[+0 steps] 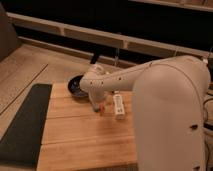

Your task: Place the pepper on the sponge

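My gripper is at the end of the big white arm and points down onto the wooden table, just in front of a dark bowl. A small red-orange bit, the pepper, shows right beside the gripper tip, low over the wood. Whether the gripper holds it I cannot tell. The blue sponge lies under the gripper tip and is almost wholly covered by it.
A dark bowl sits behind the gripper. A long white bottle-like object lies just right of it. A large black mat covers the table's left side. My arm's white bulk hides the table's right part.
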You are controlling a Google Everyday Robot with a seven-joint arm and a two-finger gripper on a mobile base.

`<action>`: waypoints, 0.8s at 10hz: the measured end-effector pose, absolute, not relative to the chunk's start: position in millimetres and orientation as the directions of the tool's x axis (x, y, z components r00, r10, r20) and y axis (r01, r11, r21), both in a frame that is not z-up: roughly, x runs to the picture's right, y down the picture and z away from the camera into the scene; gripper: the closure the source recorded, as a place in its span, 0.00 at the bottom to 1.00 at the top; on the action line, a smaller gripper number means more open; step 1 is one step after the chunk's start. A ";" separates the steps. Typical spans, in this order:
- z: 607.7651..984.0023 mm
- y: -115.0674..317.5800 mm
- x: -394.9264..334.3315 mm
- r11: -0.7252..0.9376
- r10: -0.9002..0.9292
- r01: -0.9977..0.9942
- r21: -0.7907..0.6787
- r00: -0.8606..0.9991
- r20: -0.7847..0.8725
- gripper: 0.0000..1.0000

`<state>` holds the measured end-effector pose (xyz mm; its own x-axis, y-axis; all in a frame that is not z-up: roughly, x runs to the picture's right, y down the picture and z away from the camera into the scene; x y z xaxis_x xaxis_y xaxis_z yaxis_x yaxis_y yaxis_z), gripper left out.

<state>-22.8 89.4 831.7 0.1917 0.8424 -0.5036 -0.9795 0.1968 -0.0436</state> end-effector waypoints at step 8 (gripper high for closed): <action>844.7 84.5 -12.4 0.124 0.858 -0.991 -0.058 0.136 -0.496 1.00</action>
<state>-12.4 84.5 844.7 0.1364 0.8578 -0.4956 -0.9906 0.1241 -0.0579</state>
